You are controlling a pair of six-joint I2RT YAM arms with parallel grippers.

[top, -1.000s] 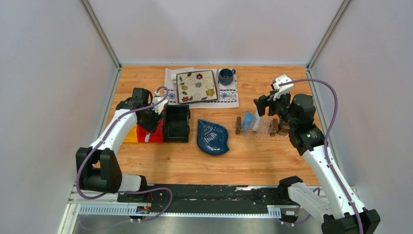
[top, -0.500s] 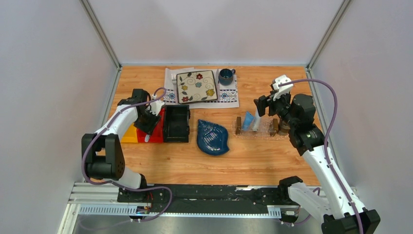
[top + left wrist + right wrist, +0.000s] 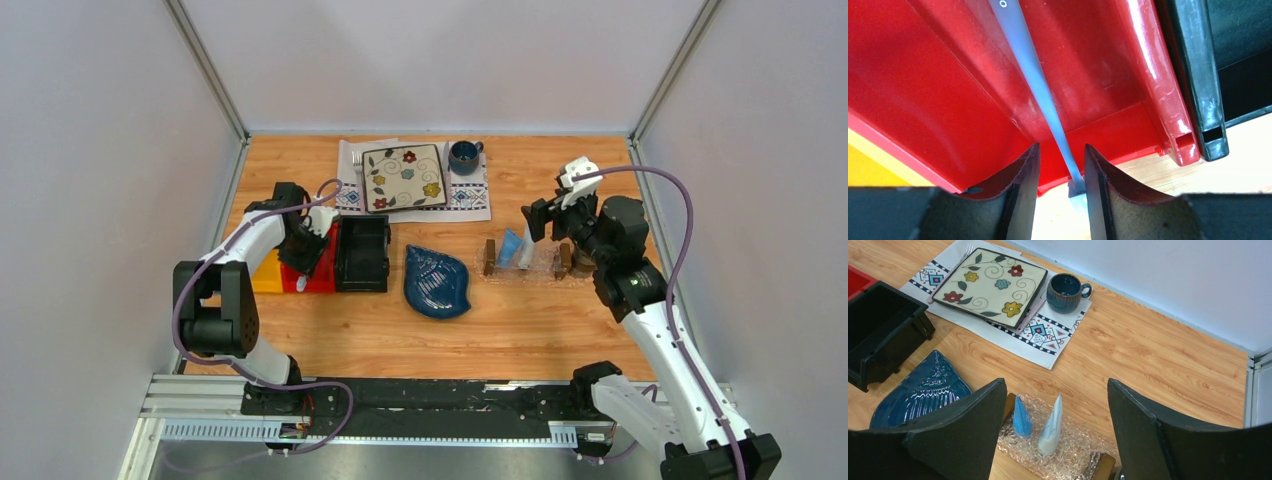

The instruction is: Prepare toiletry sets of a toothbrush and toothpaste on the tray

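Note:
The toothbrush (image 3: 1033, 75), slim and pale blue, lies along the red bin (image 3: 938, 85), its end poking over the bin's near rim (image 3: 287, 284). My left gripper (image 3: 1060, 150) is open astride that end; the brush lies against the right finger with a gap on the left. Two toothpaste tubes stand in the clear tray (image 3: 1073, 450), one light blue (image 3: 1021, 419) and one white-grey (image 3: 1050, 430). My right gripper (image 3: 1057, 382) hovers open above the tray (image 3: 545, 268), holding nothing.
A black bin (image 3: 363, 253) adjoins the red bin on the right, a yellow bin (image 3: 266, 278) on the left. A dark blue leaf-shaped dish (image 3: 437, 282) lies mid-table. A flowered plate (image 3: 403, 177) and blue mug (image 3: 463, 155) sit on a placemat at the back.
My left gripper has dropped lower over the red bin and its jaws have narrowed around the toothbrush's end. The right arm has hardly moved.

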